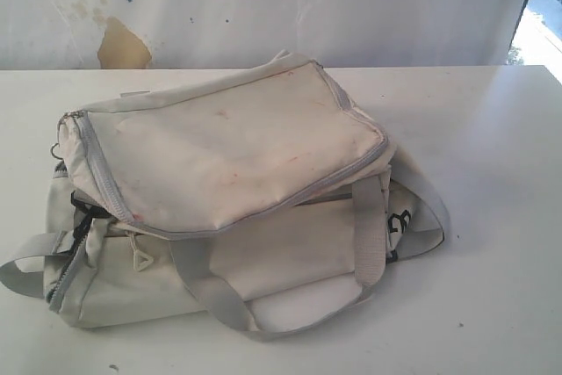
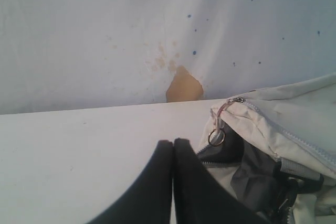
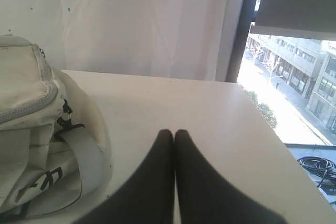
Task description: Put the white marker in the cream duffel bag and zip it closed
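White table [image 1: 492, 217], stained white backdrop [image 1: 263, 6] behind; cream duffel bag [image 1: 237, 147] lying mid-table, both claws pressed together.
Bag on its side, top panel tilted up toward the exterior camera, grey zipper [image 1: 97, 164] running round the panel edge, pale webbing straps [image 1: 206, 292] trailing onto the table in front. Left gripper [image 2: 174, 142]: fingers flat against each other, nothing between them, high over the table just beside the bag's end, where a metal ring pull [image 2: 216, 137] hangs and dark grey lining [image 2: 252, 171] shows under the flap. Right gripper [image 3: 174, 132]: fingers also together, empty, near the bag's other end but apart from it. Tan patch [image 1: 121, 46] on backdrop. Window [image 3: 294, 93] past the table's right edge. White marker: cannot tell where it lies.
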Motion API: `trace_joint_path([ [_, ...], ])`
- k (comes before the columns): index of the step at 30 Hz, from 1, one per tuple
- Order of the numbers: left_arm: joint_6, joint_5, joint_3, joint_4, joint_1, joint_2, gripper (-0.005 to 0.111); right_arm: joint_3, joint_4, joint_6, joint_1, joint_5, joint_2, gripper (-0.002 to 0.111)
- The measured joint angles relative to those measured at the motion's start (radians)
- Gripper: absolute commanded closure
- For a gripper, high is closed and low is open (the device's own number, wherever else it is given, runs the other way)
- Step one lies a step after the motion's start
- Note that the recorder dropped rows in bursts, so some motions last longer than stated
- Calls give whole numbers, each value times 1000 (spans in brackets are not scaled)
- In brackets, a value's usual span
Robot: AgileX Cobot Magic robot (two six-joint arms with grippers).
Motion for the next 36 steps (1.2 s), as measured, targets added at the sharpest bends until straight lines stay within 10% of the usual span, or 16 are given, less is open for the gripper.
trace_joint_path([
  [36,2,0,0,0,0,0,107,0,40,46,0,6,0,108],
])
